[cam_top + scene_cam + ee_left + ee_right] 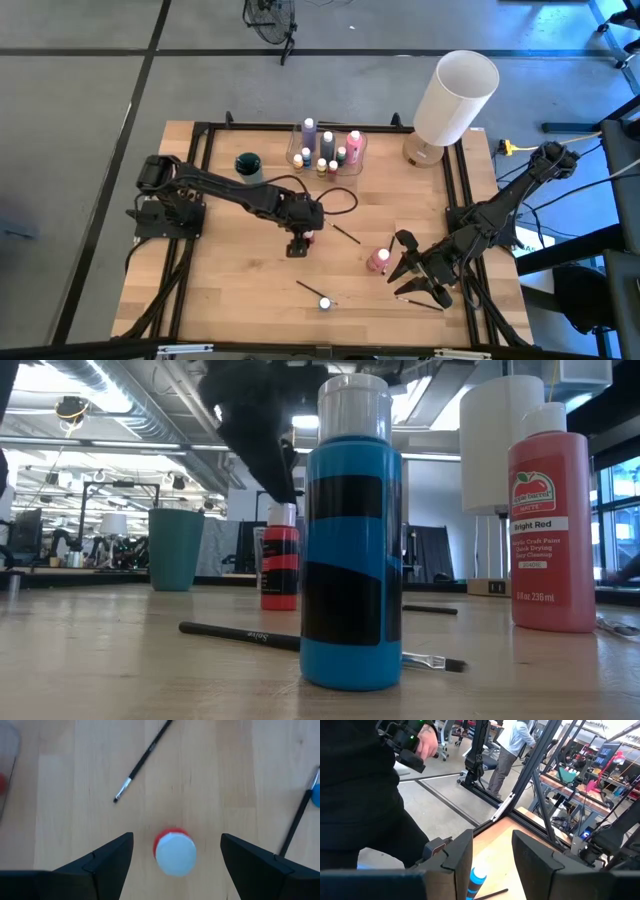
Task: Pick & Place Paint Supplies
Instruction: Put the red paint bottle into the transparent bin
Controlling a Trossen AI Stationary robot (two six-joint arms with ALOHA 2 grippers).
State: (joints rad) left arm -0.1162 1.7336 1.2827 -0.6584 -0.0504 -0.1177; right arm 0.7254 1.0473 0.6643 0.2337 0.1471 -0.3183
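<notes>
Red bottle: a small red paint bottle (173, 851) with a pale cap is seen standing upright near the middle of the wooden table (230, 285), long axis vertical.
Left gripper: the left gripper (176, 854) is held directly above the red bottle, fingers spread wide on either side of the cap and not touching it.
Right gripper: the right gripper (412, 277) is placed at the table's right front, its fingers partly apart with nothing seen between them; a paintbrush (421, 301) lies just beside it.
Blue bottle: a blue bottle (351, 540) with black bands and a pale cap is seen upright near the table's front edge; its label cannot be read.
Bright Red bottle: a larger pinkish-red bottle (551, 525) stands upright near the right gripper; "Bright Red" and "236 ml" are read on its label.
Brushes: a dark-handled paintbrush (240, 635) lies flat behind the blue bottle, running left to right, small pale lettering unreadable; another (143, 760) lies diagonally near the red bottle.
Clear container: a clear plastic container (300, 161) at the table's back holds several upright bottles, lilac, pink and green among them.
Teal cup: a teal cup (176, 549) is stood left of the container.
White cylinder: a large white cylinder (455, 97) is at the back right corner.
</notes>
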